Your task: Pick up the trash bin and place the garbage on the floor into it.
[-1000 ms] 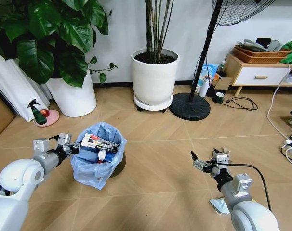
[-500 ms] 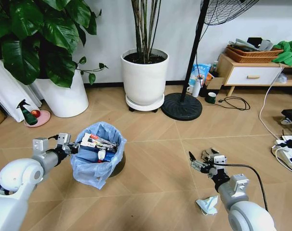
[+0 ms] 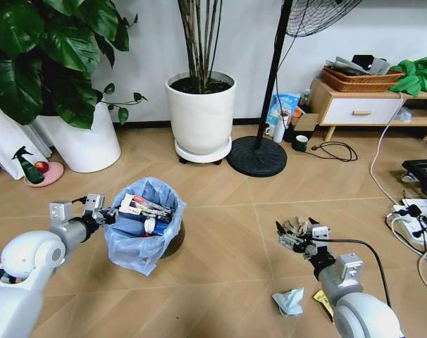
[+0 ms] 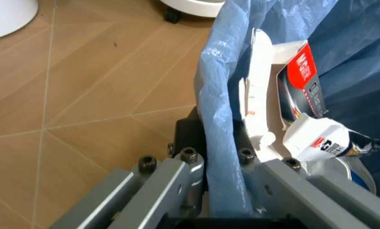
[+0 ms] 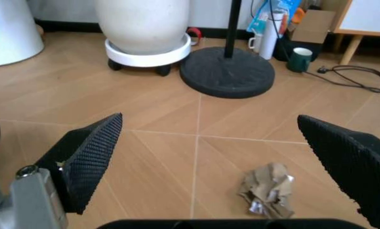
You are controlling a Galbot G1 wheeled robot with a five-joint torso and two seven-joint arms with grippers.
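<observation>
- The rim of the trash bin is clamped, bag liner and all, between the fingers of the left gripper, one finger outside the wall and one inside.
- The bin is carried off the floor, tilted, with cartons and wrappers already inside; it is judged light but lopsided, and the crinkly blue film is likely slippery against the pads.
- The right gripper, well to the right of the bin, is held with its fingers spread wide and nothing between them.
- A crumpled brown paper lies on the floor just ahead of them; it is judged soft, weightless and best pinched across its bulk.
- A pale crumpled wad and a yellow wrapper lie farther right of the bin, below that gripper.
</observation>
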